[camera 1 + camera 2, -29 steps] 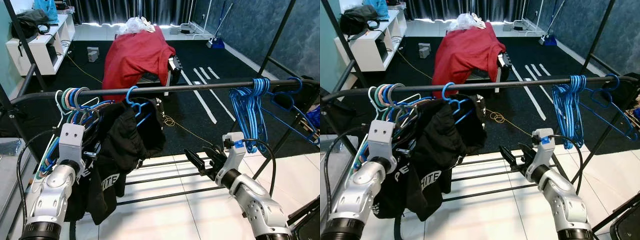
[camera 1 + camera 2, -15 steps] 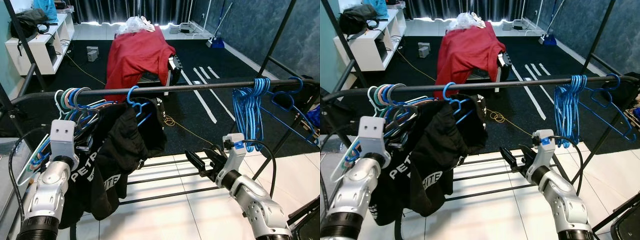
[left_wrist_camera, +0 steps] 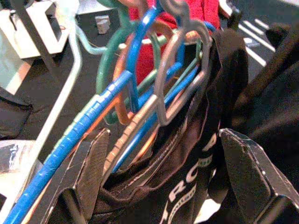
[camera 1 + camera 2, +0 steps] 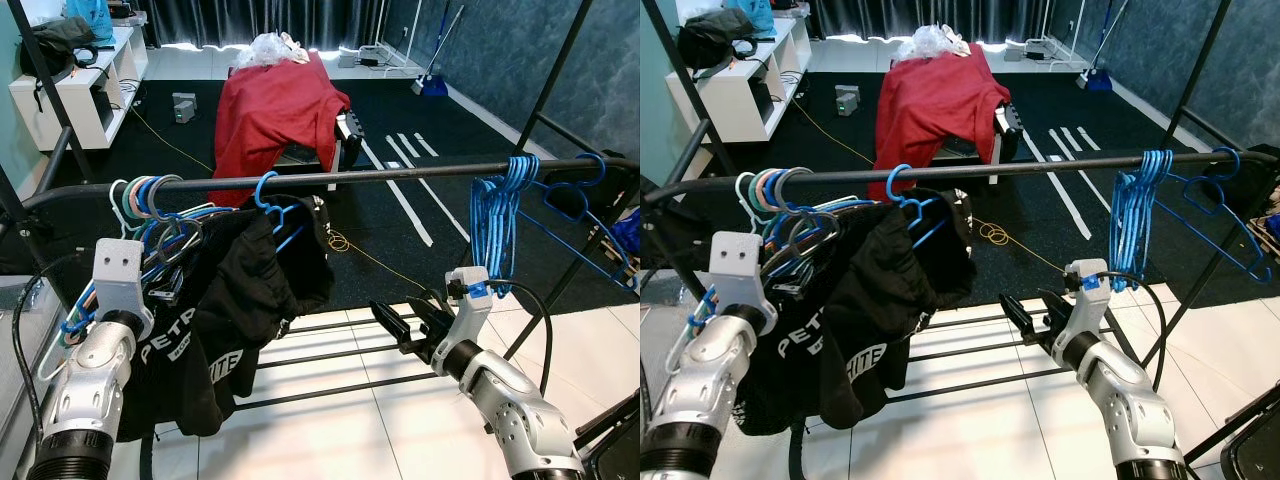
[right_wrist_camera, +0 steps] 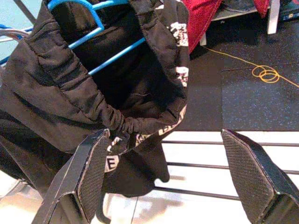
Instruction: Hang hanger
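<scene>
From here I see the blue hanger already hooked on the rail, carrying the black shirt, so I judge the hang itself as done and the risk is in pulling clear.

My left gripper sits just beside the bunch of spare hangers at the rail's left end. Its fingers are spread wide and hold nothing, but in the wrist view the hanger loops and a fold of the shirt lie right between them. If I draw that arm away carelessly, a finger could snag a hook or the cloth and drag a hanger off the rail, or tug the shirt crooked on its hanger. The loops overlap so tightly that I cannot tell which hook is which, so one pull might unseat several.

My right gripper hangs lower, under the rail near the middle, fingers also wide apart and empty, pointing toward the shirt's hem. Swinging it up could knock the rail from below or brush the second bunch of blue hangers on the right and set them swinging.

The shirt looks bunched rather than hanging flat, so its weight may sit unevenly; a bump could tip the hanger and let it slide.
</scene>
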{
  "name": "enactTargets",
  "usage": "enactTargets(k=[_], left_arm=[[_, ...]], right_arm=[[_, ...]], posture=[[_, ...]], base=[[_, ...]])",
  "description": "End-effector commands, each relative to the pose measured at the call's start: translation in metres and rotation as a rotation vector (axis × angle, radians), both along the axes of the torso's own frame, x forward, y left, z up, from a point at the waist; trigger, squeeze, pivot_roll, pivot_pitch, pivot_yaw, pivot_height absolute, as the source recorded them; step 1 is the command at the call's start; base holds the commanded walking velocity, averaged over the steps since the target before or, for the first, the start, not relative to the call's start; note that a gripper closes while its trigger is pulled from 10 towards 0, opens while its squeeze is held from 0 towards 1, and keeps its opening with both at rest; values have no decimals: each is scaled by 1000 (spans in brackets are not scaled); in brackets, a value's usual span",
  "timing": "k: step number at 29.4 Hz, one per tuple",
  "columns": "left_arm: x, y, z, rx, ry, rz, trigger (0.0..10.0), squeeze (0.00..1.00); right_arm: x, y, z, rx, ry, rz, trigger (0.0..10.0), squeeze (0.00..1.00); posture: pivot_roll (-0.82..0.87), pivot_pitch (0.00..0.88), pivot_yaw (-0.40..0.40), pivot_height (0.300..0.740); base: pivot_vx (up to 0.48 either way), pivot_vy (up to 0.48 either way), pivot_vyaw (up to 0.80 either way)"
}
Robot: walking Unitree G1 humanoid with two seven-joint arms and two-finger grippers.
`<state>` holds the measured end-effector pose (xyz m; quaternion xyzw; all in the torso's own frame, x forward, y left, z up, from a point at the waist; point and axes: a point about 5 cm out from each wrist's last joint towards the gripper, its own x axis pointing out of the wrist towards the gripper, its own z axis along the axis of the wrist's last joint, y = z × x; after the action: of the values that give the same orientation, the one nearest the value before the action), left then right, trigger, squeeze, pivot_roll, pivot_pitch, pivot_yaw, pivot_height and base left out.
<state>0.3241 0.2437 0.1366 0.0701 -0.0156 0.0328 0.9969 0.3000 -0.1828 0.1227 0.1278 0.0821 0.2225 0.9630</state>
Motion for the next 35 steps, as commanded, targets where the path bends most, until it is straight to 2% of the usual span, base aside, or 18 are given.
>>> enactTargets(k=[1,19,20,21,22,23,24,25,26,31,33,35], left_arm=[[-1,4,-5,31,30,2,10000,0],[-5,7,-12,103,79,-29,10000,0],[-6,7,-14,127,94,-39,7412,0],[-6,7,-14,127,94,-39,7412,0],[-7,6,-16,145,106,-50,4510,0],[-7,6,-16,145,106,-50,4510,0],[-7,6,-18,158,114,-56,2667,0],[-7,6,-18,158,114,-56,2667,0],[-8,5,-19,170,120,-63,1020,0],[-9,4,-20,182,125,-69,902,0],[-9,4,-20,194,127,-70,1098,0],[-9,4,-20,209,130,-72,1725,0]], right_arm=[[-2,-2,-1,-10,11,-4,10000,0],[0,-2,0,-11,15,-19,10000,0],[0,-3,0,-10,14,-21,10000,0],[0,-3,0,-10,14,-21,10000,0],[0,-3,0,-10,15,-22,10000,0],[0,-3,0,-10,15,-22,10000,0],[0,-3,0,-10,15,-23,10000,0],[0,-3,0,-10,15,-23,10000,0],[0,-3,0,-10,14,-24,10000,0],[0,-3,0,-10,15,-25,10000,0],[0,-3,0,-10,15,-26,10000,0],[0,-3,0,-11,15,-28,10000,0]], posture=[[-33,76,-64,740],[-34,89,-62,740],[-33,89,-61,740],[-33,89,-61,740],[-33,89,-61,740],[-33,89,-61,740],[-33,89,-61,740],[-33,89,-61,740],[-33,89,-61,740],[-32,89,-62,740],[-32,89,-62,740],[-32,88,-61,740]], base=[[0,0,0],[0,0,0],[0,0,0],[0,0,0],[0,0,0],[0,0,0],[0,0,0],[0,0,0],[0,0,0],[0,0,0],[0,0,0],[0,0,0]])
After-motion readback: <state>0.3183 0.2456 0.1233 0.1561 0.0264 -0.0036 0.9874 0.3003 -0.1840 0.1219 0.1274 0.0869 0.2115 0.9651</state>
